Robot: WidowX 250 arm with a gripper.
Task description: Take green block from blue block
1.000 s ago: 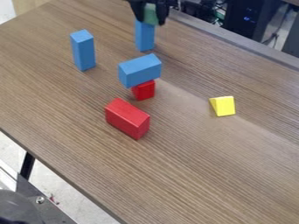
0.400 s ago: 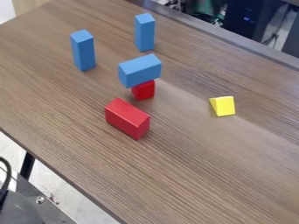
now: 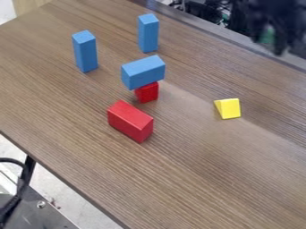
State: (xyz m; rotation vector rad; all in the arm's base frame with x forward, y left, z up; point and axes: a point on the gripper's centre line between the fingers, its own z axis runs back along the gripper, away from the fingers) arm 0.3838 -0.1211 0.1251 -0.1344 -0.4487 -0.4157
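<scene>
Landmark: lying blue block [image 3: 143, 72], on top of small red block [image 3: 147, 92]. Tool [image 3: 269, 44] gripping green block [image 3: 266, 36], well off to landmark's upper right in view, seen against tabletop's [image 3: 197, 179] far edge. Green block apart from all blue ones. Upright blue block [image 3: 148, 33] just behind landmark; second upright blue block [image 3: 85, 52] to its upper left. Larger red block [image 3: 129, 121] in front, yellow block [image 3: 228, 108] right and slightly nearer camera.

You've got one raised camera, looking down at a slant across the wood table [image 3: 209, 170]. Mid-range: you get the far edge up top, floor [image 3: 71, 199] lower left, tabletop running off the right.
</scene>
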